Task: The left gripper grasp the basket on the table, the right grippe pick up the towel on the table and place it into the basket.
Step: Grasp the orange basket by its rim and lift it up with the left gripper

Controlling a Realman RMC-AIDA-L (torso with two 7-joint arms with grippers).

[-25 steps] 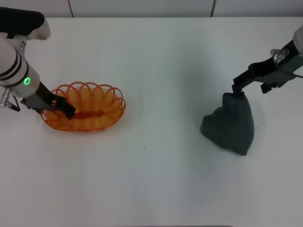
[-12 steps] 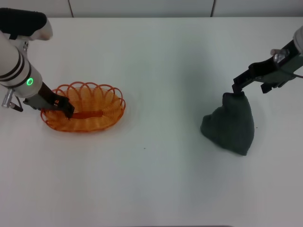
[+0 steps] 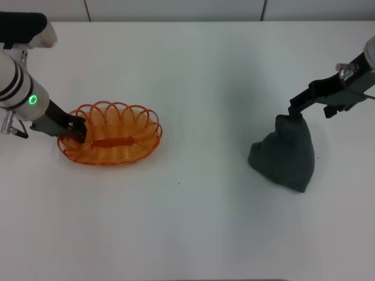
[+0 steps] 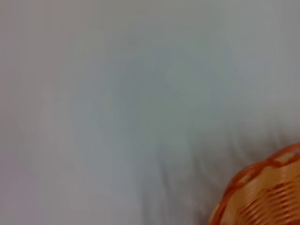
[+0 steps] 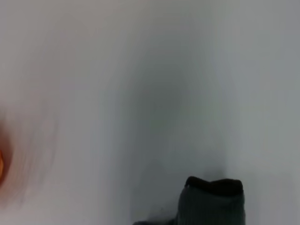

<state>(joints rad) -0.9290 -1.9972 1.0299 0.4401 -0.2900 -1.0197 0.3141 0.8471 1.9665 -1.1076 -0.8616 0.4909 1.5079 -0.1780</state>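
Fingers of the left gripper (image 3: 75,130) are closing on the left rim of the oval orange wicker basket (image 3: 111,141), which is sitting empty on the large white table (image 3: 193,222). Far to the right, the right gripper (image 3: 292,109) is open above the peak of the dark grey-green towel (image 3: 284,155), a cone-like mound resting on the table. Carrying it into the basket is remaining.

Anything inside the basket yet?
No: the basket holds nothing but its own wicker floor. The left end effector is closing on its rim. The towel sits apart on the table.
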